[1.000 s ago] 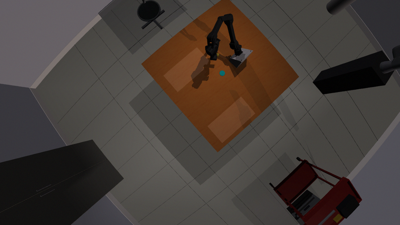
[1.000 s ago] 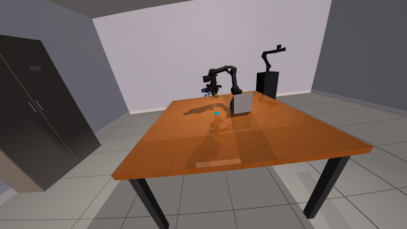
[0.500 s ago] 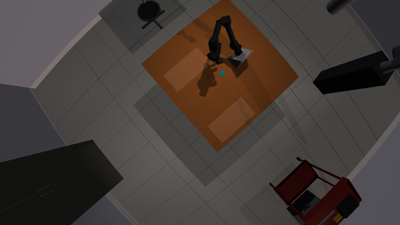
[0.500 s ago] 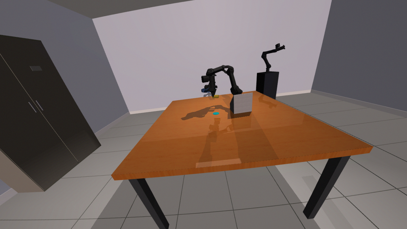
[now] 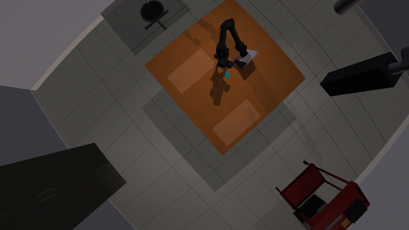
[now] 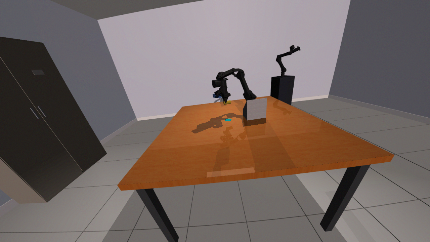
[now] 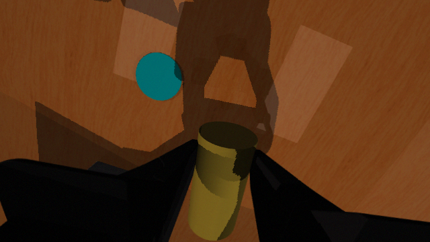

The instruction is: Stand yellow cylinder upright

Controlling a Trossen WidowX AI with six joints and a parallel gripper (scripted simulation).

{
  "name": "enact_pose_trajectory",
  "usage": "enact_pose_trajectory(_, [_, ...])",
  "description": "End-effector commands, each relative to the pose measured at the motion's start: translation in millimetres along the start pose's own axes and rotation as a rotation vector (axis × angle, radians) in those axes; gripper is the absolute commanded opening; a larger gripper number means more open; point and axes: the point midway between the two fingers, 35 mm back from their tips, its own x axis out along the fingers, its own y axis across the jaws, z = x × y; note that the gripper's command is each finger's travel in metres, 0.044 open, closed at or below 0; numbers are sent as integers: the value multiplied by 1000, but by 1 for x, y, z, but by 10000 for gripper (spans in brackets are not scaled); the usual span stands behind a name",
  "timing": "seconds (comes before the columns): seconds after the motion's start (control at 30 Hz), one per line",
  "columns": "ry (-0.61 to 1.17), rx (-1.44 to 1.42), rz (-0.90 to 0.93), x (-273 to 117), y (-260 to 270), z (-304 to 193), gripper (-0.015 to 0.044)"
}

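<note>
The yellow cylinder (image 6: 228, 102) (image 7: 216, 202) is held above the table, lying roughly level in the exterior view. My gripper (image 6: 225, 101) (image 7: 224, 151) is shut on it, with one finger on each side. In the wrist view one end face of the cylinder points up the picture, towards the camera's far side. The cyan circle (image 5: 227, 75) (image 6: 228, 119) (image 7: 158, 76) lies flat on the table, up and left of the cylinder in the wrist view, with nothing standing on it. In the top view the arm hides the cylinder.
A pale upright panel with dark sides (image 5: 251, 56) (image 6: 256, 109) stands beside the arm's base, to the right of the circle. The wooden table (image 5: 197, 105) (image 6: 180, 144) carries the arm's shadow and pale light patches. A black pedestal (image 6: 282, 88) with another arm stands beyond the table.
</note>
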Motion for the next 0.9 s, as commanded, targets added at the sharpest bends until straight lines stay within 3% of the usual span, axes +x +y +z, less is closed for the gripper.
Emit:
enact_pose_trajectory(0.0, [2, -136, 1, -1, 14, 4, 105])
enact_pose_trajectory(0.87, [21, -973, -21, -3, 93, 11, 105])
